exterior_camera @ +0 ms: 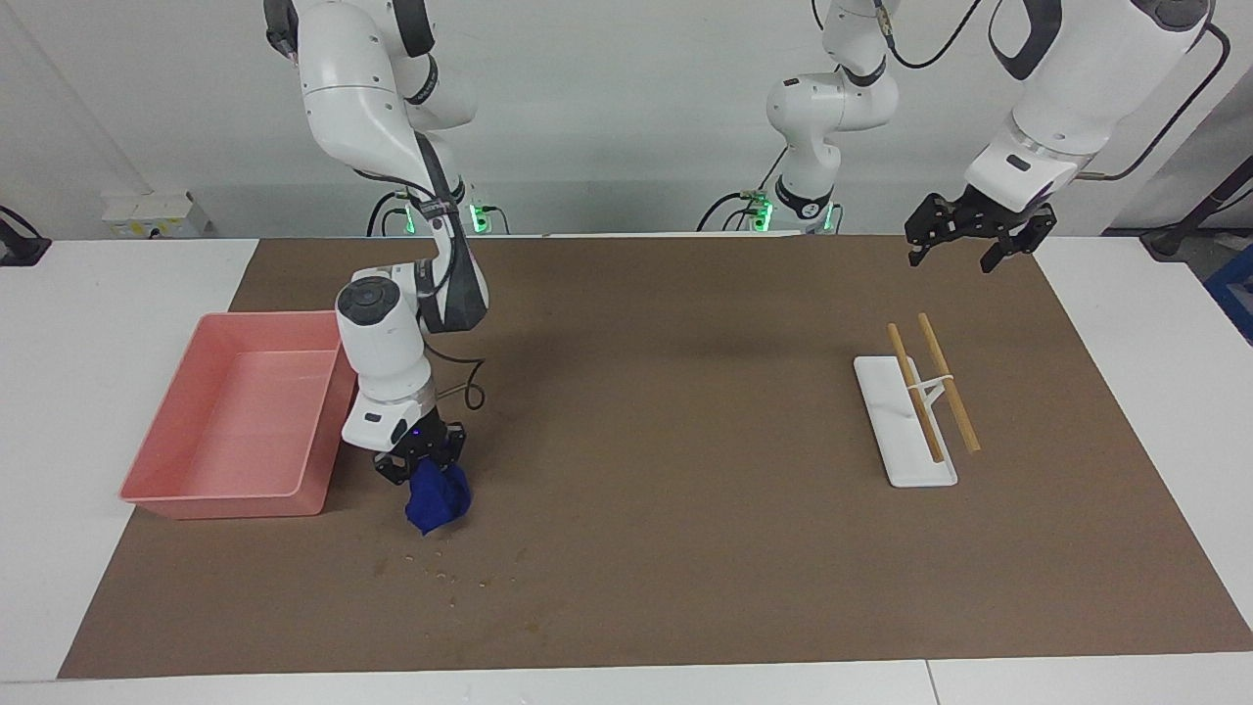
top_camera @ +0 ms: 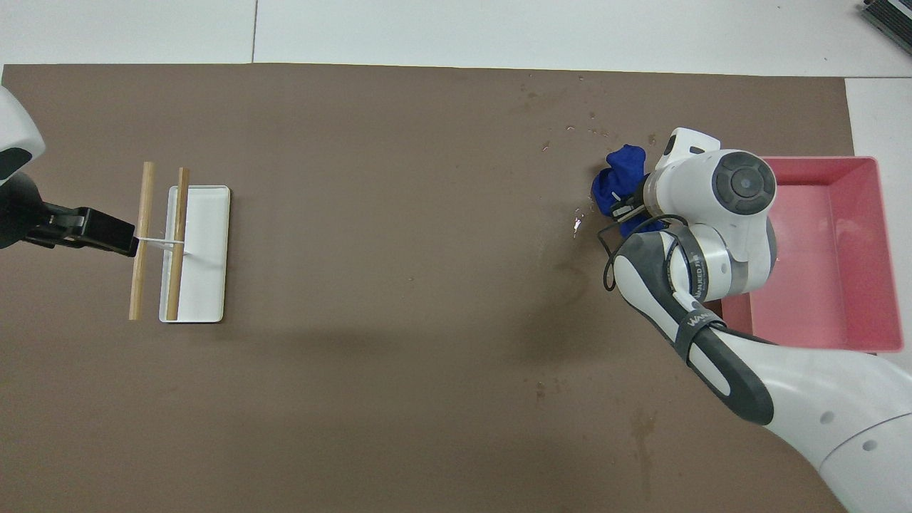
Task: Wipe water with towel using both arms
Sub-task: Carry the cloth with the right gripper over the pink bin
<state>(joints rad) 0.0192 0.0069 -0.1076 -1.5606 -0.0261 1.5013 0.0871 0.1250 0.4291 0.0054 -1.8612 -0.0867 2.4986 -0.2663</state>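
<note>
- Left gripper: raised over mat at left arm's end, jaws wide, holding nothing; arm waits.
- Rack w/ two sticks: on mat.
- Right gripper: clamped on towel, bunched, beside tray.
- Droplets: just farther out than towel.

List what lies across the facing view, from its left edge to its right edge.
Pink tray → right gripper shut on the blue towel → white stand with two wooden sticks → left gripper, open, raised over the mat.
</note>
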